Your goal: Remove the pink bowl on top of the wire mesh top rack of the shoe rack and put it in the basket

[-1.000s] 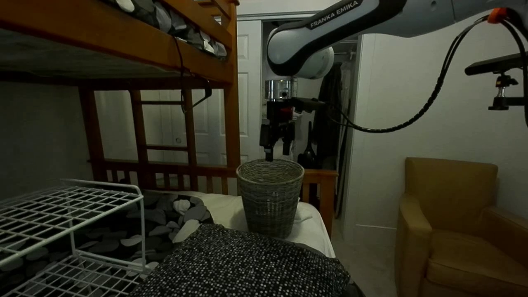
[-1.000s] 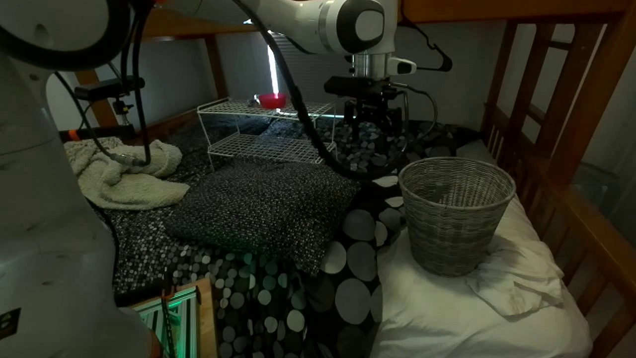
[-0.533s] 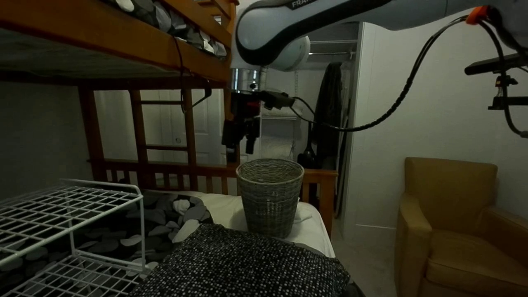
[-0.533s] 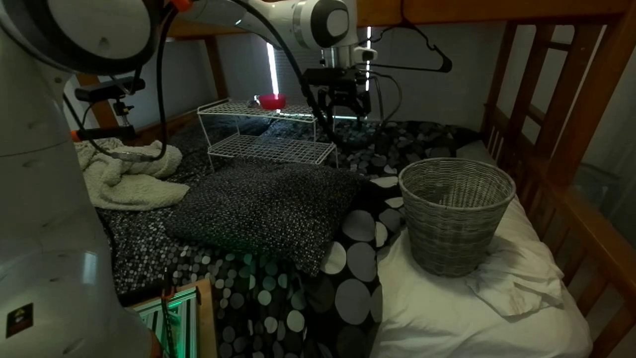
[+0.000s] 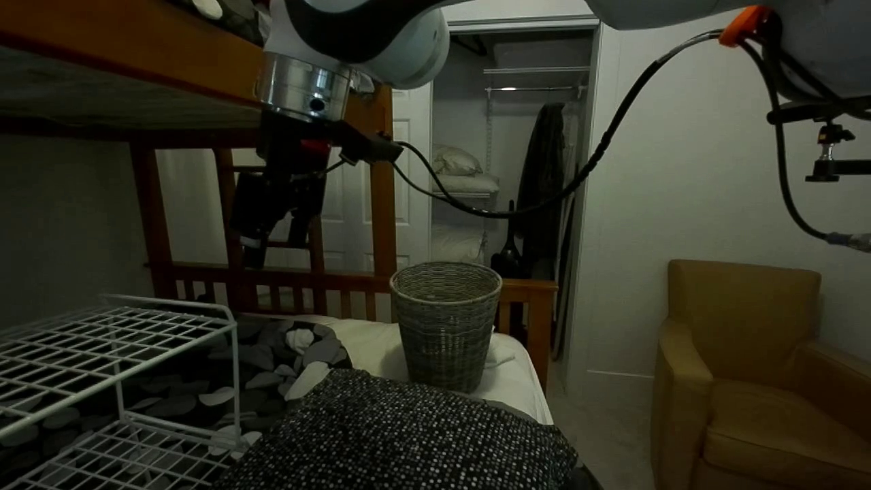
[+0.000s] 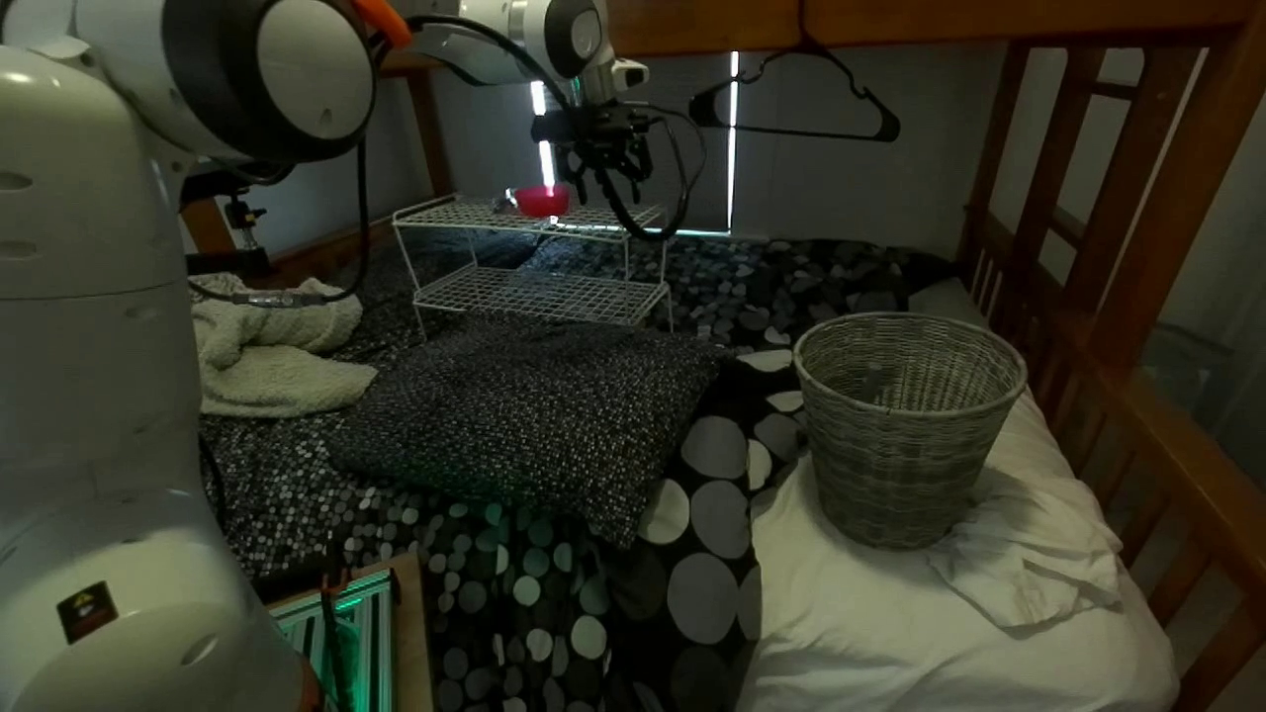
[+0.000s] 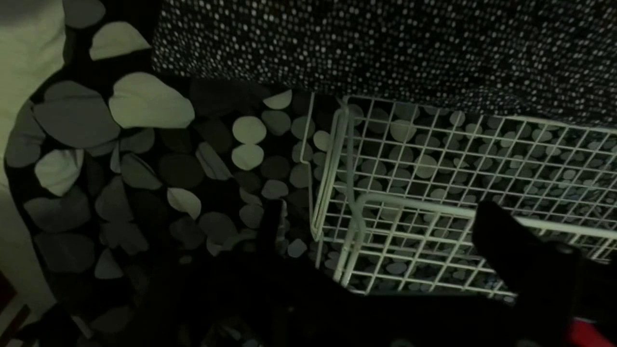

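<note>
The pink bowl (image 6: 542, 202) sits on the top shelf of the white wire rack (image 6: 593, 235). The rack also shows in an exterior view (image 5: 116, 378), where the bowl is out of frame. In the wrist view the rack (image 7: 419, 204) lies below the fingers, and a pink-red patch at the bottom right corner seems to be the bowl's edge (image 7: 588, 333). My gripper (image 6: 608, 188) is open and empty, above the rack's end nearer the basket, to the right of the bowl. Its fingers (image 7: 381, 209) are wide apart. The grey wicker basket (image 5: 446, 340) stands upright on the bed, also in an exterior view (image 6: 905, 465).
A black hanger (image 6: 860, 136) hangs from the upper bunk. A dark dotted pillow (image 6: 544, 415) lies in front of the rack. A cream blanket (image 6: 287, 366) lies beside it. A small shiny object (image 6: 506, 201) is next to the bowl. The wooden bunk (image 5: 381, 204) frames the bed.
My gripper has moved away from near the basket toward the rack and the bowl, and tilts slightly now. It stays open. The bowl, rack and basket have not moved.
</note>
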Controlling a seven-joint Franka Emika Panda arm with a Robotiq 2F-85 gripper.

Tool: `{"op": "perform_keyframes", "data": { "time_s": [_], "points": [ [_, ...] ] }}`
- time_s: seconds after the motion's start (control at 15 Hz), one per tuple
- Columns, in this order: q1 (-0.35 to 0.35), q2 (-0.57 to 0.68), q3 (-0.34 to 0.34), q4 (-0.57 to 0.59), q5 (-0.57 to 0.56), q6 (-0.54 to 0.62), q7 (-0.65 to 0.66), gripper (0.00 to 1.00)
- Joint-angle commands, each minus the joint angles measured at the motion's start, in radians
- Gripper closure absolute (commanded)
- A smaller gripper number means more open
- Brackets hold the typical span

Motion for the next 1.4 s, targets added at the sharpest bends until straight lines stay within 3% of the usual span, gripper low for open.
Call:
{"op": "perform_keyframes", "data": {
  "time_s": [0.0,0.27,0.6,0.8,1.07,1.33],
  "points": [
    [0.010,0.007,0.002,0.010,-0.002,0.012,-0.005,0.00],
    [0.021,0.008,0.010,0.011,-0.003,0.025,-0.016,0.00],
    [0.073,0.018,0.013,-0.011,-0.071,0.166,0.062,0.00],
    [0.126,-0.007,0.005,-0.050,-0.172,0.279,0.168,0.00],
    [0.215,0.053,-0.019,-0.020,-0.328,0.396,0.316,0.00],
    [0.317,0.092,-0.114,-0.017,-0.521,0.442,0.535,0.00]
  ]
}}
